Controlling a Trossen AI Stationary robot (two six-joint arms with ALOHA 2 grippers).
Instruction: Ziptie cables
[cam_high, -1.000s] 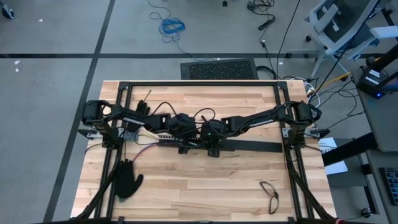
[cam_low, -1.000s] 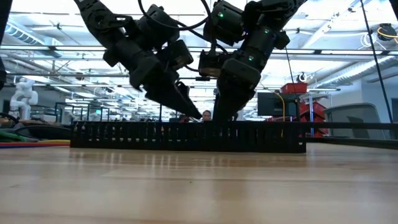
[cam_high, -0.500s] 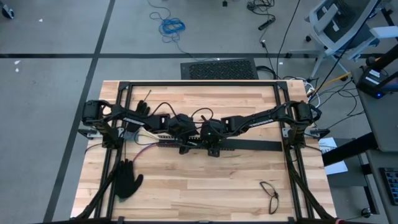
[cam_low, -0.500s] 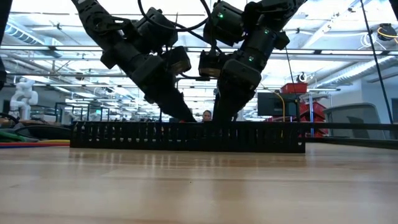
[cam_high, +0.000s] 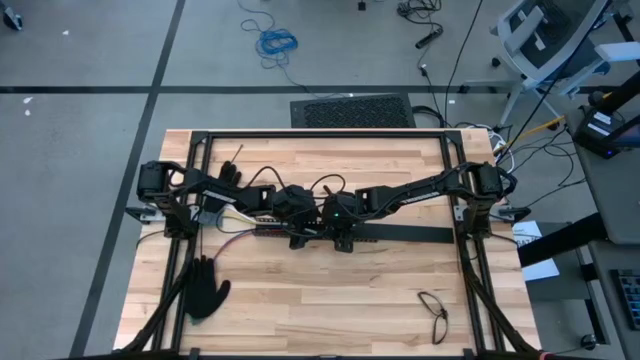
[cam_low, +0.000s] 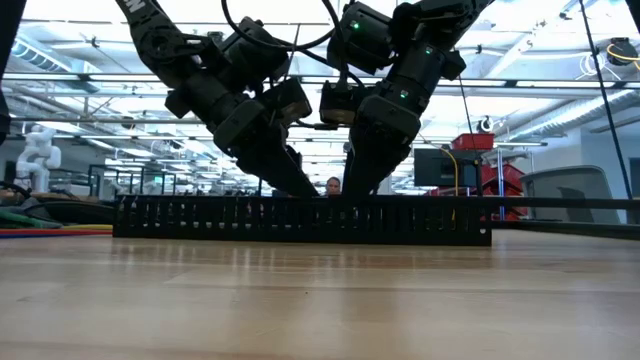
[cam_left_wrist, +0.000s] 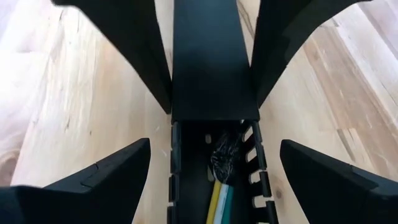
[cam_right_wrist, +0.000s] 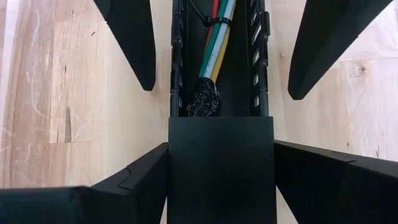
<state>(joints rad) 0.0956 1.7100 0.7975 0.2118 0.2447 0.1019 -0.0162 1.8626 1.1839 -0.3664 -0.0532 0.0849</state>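
Note:
A black slotted channel lies along the table's middle. In it lie the cables, red, green, white and yellow, with a black-wrapped end. A thin dark ziptie circles them. A flat black cover closes the channel just past that end. My left gripper is open, its fingers standing either side of the channel without touching it. My right gripper faces it from the other side, shut on the cover. My right gripper pinches the cover's two long sides between its fingers, next to the cover's end by the cables' wrapped tip. The fingers slant down from above and from the table's right, across the cover. The cover lies level on the channel.
A black glove lies near the front left and another by the left arm. A dark wire loop lies at the front right. The black frame's rails border the wooden table.
My left gripper has rolled a little about its own line and tipped slightly over the channel. My right gripper and the cover have kept still.

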